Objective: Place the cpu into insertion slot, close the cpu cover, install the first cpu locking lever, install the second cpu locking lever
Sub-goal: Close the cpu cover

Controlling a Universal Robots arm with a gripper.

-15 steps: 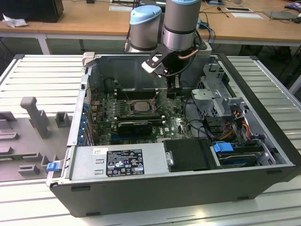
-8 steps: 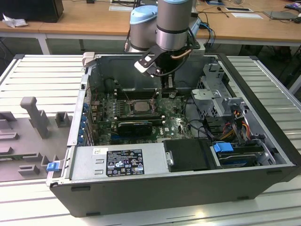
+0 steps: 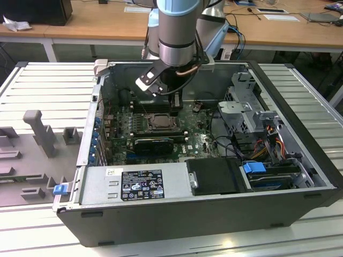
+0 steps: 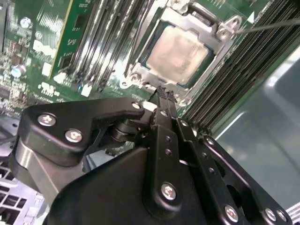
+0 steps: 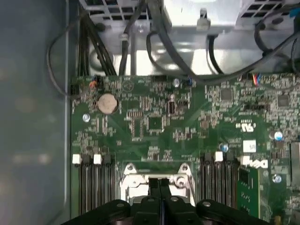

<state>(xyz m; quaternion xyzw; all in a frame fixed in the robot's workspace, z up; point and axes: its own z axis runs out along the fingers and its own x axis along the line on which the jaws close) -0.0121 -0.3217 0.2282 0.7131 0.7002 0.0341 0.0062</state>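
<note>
The cpu [image 4: 180,51] lies flat in the insertion slot [image 4: 140,75], its pale silvery top showing through the window of the cpu cover [image 4: 212,29], which is down over it. A thin metal lever rod [image 4: 272,26] runs out from one corner of the slot. My gripper [image 4: 162,93] is shut, its black fingertips pressed together with nothing seen between them, right at the slot's edge beside the cover frame. In the first wrist view the gripper [image 5: 159,183] meets over the metal rim of the slot [image 5: 133,180]. In the exterior view the gripper [image 3: 175,110] hangs just above the slot [image 3: 159,122].
The green board [image 5: 154,122] sits inside an open computer case [image 3: 300,107]. Long black memory slots [image 4: 234,79] flank the socket on both sides. Cables [image 5: 154,42] and a drive cage [image 3: 244,101] crowd one side, and a power supply [image 3: 139,184] fills the case's near wall.
</note>
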